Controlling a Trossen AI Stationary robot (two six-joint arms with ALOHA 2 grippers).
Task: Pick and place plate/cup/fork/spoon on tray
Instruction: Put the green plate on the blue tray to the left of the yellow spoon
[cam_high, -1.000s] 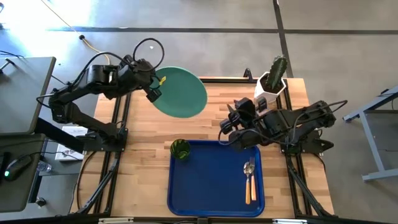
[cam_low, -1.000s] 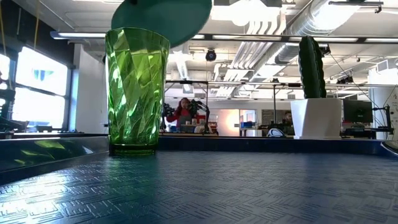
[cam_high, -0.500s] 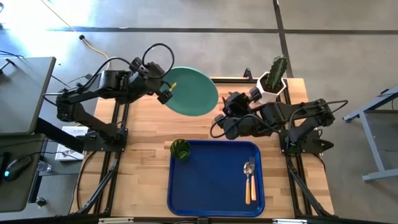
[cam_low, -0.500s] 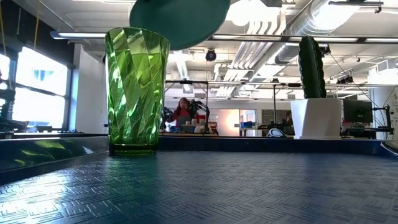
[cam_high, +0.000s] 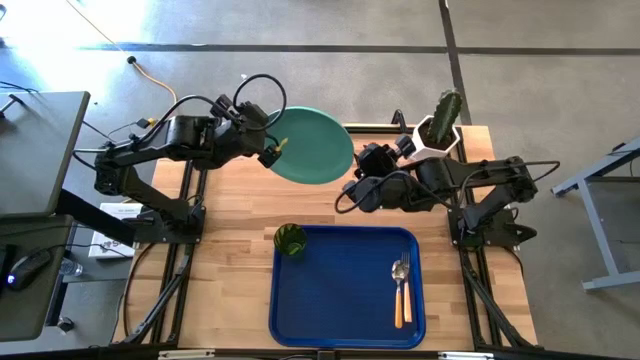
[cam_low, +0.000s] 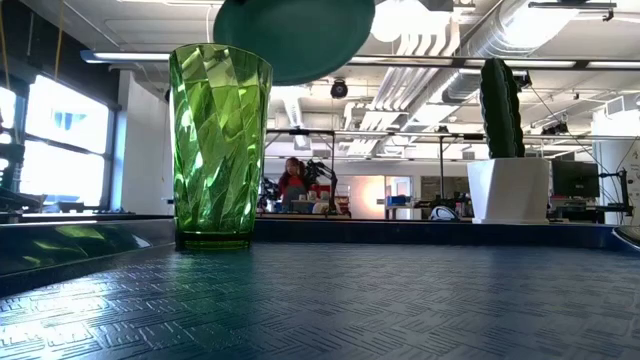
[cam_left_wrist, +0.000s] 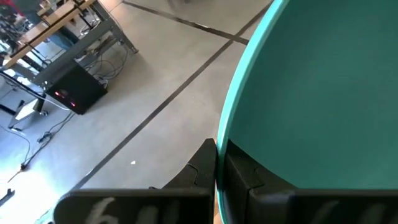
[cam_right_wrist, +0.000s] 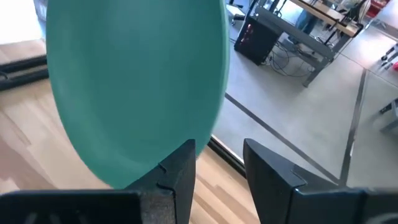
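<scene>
The mint-green plate (cam_high: 315, 146) is held in the air over the table's far edge by my left gripper (cam_high: 272, 151), which is shut on its left rim. The plate also shows at the top of the low view (cam_low: 295, 35). My right gripper (cam_high: 351, 191) is open just off the plate's near right rim (cam_right_wrist: 155, 158); I see no touch. The green cup (cam_high: 290, 240) stands upright in the far left corner of the blue tray (cam_high: 340, 300). The fork and spoon (cam_high: 402, 290) lie side by side on the tray's right part. My left gripper pinches the plate's rim (cam_left_wrist: 219, 146) between its two fingers (cam_left_wrist: 200, 169), one finger on each face. The fingers come from the table's left, about level. The plate is lifted clear of the table and tilted, its face turned partly upward.
A white pot with a cactus (cam_high: 438, 128) stands at the table's far right corner, just behind my right arm. Bare wood (cam_high: 240, 200) lies between the tray and the far edge. The tray's middle (cam_high: 335, 285) is bare. A person sits far off in the room (cam_low: 292, 178).
My left gripper has carried the plate toward the table's right edge, still lifted and tilted. My right gripper has moved from the tray's far edge toward the far edge and left, up to the plate's near right rim, staying open.
</scene>
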